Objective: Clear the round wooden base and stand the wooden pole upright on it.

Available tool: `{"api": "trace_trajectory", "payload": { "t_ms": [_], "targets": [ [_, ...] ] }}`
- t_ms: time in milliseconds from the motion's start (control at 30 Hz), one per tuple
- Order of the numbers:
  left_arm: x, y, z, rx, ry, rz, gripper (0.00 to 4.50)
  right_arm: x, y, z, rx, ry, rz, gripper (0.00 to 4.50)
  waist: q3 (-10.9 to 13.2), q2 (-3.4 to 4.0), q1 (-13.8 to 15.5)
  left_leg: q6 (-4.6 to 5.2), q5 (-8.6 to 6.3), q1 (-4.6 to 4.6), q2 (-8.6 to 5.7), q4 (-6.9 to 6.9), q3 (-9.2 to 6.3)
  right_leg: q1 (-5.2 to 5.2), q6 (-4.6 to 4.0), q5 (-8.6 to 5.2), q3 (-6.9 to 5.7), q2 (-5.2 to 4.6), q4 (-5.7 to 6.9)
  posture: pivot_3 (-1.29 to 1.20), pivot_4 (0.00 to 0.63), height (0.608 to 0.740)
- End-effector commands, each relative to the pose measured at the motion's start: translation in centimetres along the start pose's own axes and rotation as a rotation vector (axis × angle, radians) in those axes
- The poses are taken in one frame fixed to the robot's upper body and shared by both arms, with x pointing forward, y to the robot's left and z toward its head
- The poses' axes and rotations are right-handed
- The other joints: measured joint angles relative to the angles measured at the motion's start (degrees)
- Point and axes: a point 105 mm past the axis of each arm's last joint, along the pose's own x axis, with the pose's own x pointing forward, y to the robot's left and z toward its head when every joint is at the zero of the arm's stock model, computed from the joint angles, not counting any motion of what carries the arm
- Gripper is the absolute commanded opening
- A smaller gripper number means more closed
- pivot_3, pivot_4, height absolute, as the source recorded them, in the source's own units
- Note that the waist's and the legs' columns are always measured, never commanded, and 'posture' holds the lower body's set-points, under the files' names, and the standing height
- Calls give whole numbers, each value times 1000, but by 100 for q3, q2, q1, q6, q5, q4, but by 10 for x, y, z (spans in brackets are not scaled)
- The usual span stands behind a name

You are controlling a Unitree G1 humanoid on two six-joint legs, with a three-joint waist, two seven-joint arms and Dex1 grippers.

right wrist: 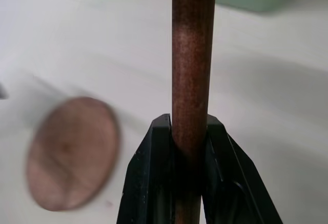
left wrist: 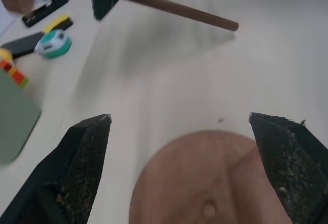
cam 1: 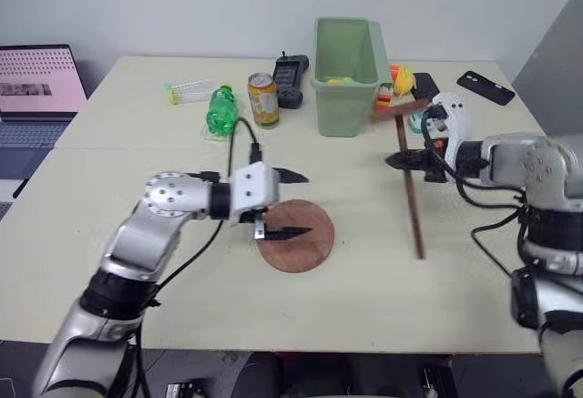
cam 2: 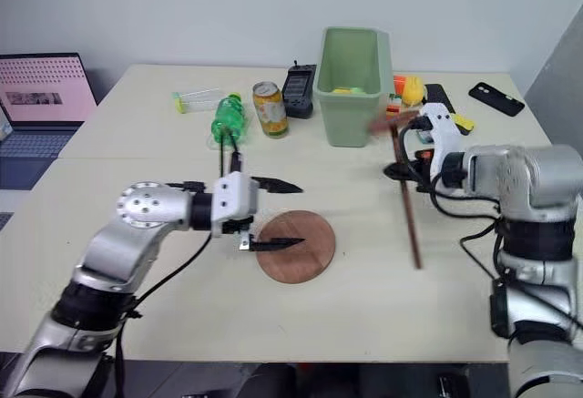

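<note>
Right gripper (right wrist: 188, 144) is clamped on the long reddish-brown wooden pole (cam 1: 412, 199), carrying it off the table, disc end up, ready for standing. Left gripper (cam 1: 290, 205), fingers apart, hovers over the bare round reddish-brown wooden base (cam 1: 301, 239), probably to steady it.

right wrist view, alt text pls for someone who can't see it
The right pincer is shut on the wooden pole, which runs up between its two black fingers. Beyond it the round wooden base lies bare on the pale table.

Head stereo pair looking down over the table (cam 1: 383, 307), wrist views close, all sharing the round wooden base (left wrist: 205, 183)
</note>
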Motion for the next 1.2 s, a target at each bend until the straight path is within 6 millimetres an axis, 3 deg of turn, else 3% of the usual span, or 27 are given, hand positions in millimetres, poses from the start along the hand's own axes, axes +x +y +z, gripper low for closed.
{"api": "trace_trajectory", "payload": {
  "t_ms": [33, 167, 333, 567, 800, 1200],
  "targets": [
    [-43, 0, -7, -65, 69, 116, 4500, -11, 52, 27, -251, -257, 118, 258, 3, 4, -14, 0, 0, -1, 0, -2, 1, -3, 0, 0, 1, -1, 0, 0, 150, 740],
    [-66, -13, -19, -134, 136, 137, 4500, -6, 75, 40, -390, -419, 152, 258, 6, 8, -3, -1, 0, -3, -8, 4, 3, -9, -1, 1, -2, -4, 9, 0, 150, 740],
    [-77, -25, -36, -115, 227, 131, 4500, 6, 102, 49, -434, -592, 234, 258, 9, 12, 34, -1, 0, 20, -15, 0, 5, 13, 0, 0, -4, -3, 1, 0, 150, 740],
    [-67, -25, -33, -87, 200, 136, 4500, 38, 142, 26, -397, -673, 431, 258, 9, 13, 7, -1, 0, 38, -5, -9, 16, 16, 0, 0, -2, -4, 2, 0, 150, 740],
    [-61, -33, -28, -98, 169, 88, 4500, 50, 141, 5, -402, -646, 442, 258, 9, 12, 14, -1, 0, 39, -7, -10, 18, 16, -1, 0, -2, -4, 1, 0, 150, 740],
    [-58, -33, -29, -95, 169, 46, 4500, 58, 131, 1, -398, -602, 416, 258, 9, 12, 14, -1, 0, 41, -6, -12, 17, 16, -1, 0, -3, -3, 1, 0, 150, 740]
  ]
}}
